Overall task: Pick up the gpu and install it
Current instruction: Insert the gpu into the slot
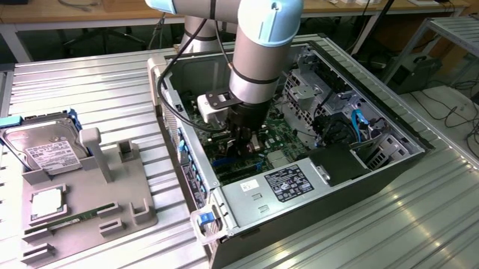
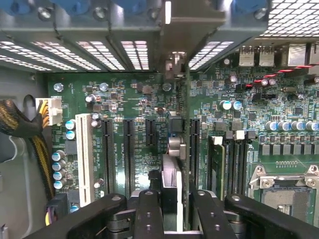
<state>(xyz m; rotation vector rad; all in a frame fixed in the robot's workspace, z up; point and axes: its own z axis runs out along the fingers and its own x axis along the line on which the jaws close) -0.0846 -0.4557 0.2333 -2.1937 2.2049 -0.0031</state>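
Gripper apparently clamps gpu edge-on (above motherboard).

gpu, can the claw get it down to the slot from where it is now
Probably yes. The claw is shut on the gpu, which stands on edge over the motherboard, and the computer case is open on the side the arm enters. Whether the card is seated I cannot tell.

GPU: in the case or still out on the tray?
In the case: the hand holds the gpu edge-on over the motherboard slots. Fully seated: cannot tell.
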